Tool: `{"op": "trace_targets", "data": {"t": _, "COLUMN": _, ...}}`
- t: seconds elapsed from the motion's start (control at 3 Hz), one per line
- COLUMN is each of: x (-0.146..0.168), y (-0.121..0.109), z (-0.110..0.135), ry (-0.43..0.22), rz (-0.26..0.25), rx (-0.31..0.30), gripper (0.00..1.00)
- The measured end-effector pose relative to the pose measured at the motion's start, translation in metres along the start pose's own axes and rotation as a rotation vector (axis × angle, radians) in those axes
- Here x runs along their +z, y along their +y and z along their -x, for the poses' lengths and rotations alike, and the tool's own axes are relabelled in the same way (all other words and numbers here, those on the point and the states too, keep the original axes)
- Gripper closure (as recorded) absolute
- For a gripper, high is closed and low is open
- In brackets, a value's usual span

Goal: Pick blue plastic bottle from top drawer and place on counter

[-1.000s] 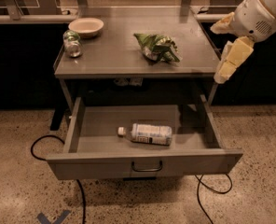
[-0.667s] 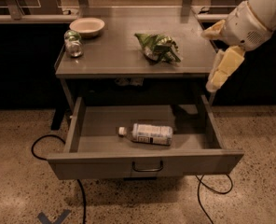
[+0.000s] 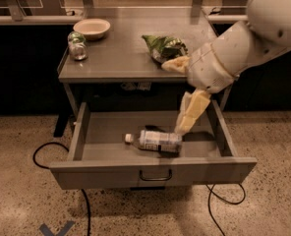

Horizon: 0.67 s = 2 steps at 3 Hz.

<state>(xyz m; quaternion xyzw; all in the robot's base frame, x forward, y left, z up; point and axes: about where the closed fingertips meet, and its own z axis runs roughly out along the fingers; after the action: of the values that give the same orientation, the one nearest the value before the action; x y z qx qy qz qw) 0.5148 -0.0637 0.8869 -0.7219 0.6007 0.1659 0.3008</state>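
Speckled flooring (image 3: 17,195) and loose cables (image 3: 42,154) surround the counter (image 3: 116,60). It carries a green bag (image 3: 164,47) just beside the tool (image 3: 171,98), with a bowl (image 3: 91,27) and jar (image 3: 77,47) well beyond it. The tool hangs released and empty, its lower finger (image 3: 190,113) at one end of the blue plastic bottle (image 3: 158,140), which lies sideways in the open top drawer (image 3: 150,170). Recommended: straddle the label squarely before closing.

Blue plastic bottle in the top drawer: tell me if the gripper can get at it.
Probably yes. The top drawer is open, nothing covers the blue plastic bottle, and the gripper hangs just above its base end.
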Motion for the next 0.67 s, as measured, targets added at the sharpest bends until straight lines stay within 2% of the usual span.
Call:
{"op": "trace_targets", "data": {"t": 0.33, "x": 0.0174, "y": 0.0143, "z": -0.0035, "ry": 0.006, "rz": 0.045, "rx": 0.006, "gripper": 0.0}}
{"op": "trace_targets", "data": {"t": 0.67, "x": 0.017, "y": 0.0138, "z": -0.0033, "ry": 0.006, "rz": 0.044, "rx": 0.006, "gripper": 0.0}}
